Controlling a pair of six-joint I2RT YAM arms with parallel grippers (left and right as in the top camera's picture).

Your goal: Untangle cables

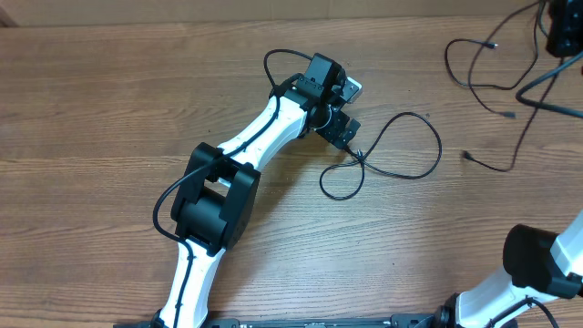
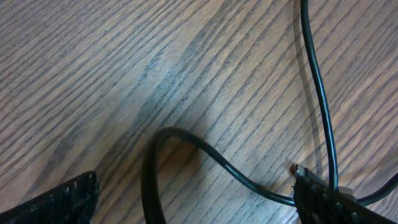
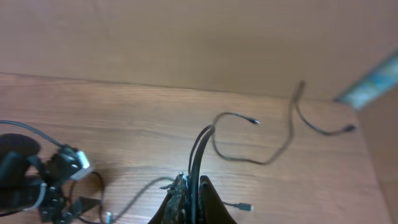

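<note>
Where the left gripper sits low over the table, its fingers are spread wide, with a looped cable lying between them (one fingertip touches it). The right gripper pinches further cables, which trail over the table's far right corner.

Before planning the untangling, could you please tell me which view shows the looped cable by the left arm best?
The overhead view: the looped cable shows clearly, both loops and their crossing. The left wrist view gives only a close stretch of it; the right wrist view shows it small and blurred, low on the left.
</note>
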